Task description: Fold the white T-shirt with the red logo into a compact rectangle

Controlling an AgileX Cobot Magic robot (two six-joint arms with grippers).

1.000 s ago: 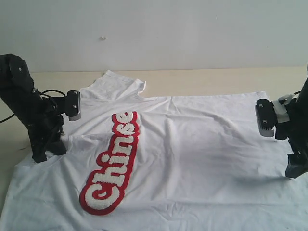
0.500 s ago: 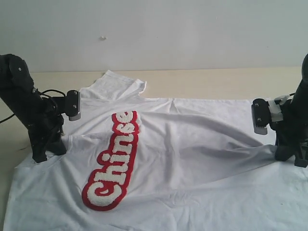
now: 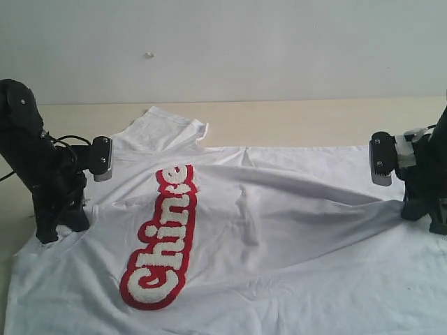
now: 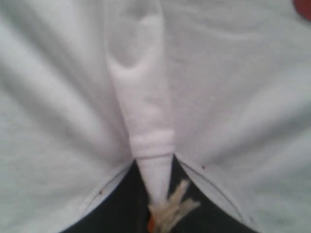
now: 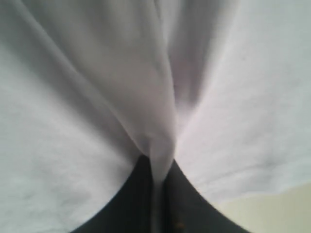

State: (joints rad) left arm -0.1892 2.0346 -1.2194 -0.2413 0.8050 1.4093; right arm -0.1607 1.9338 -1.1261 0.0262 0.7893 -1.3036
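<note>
Two claws, both pressed together on cloth. We note the left gripper point(image 4: 156, 187) pinching a narrow ridge of the white T-shirt point(image 3: 279, 237), with fabric fanning away from the jaws in soft folds. The right gripper point(image 5: 158, 182) nips a similar ridge. In the exterior view they grip opposite edges of the shirt, left and right. Long creases run from the right-hand pinch toward the middle. The shirt lies spread front-up over the pale table point(image 3: 300, 118), one sleeve pointing toward the wall point(image 3: 223, 49). The red logo point(image 3: 162, 241) runs as a long strip across the shirt's left half, nearer the left gripper.
</note>
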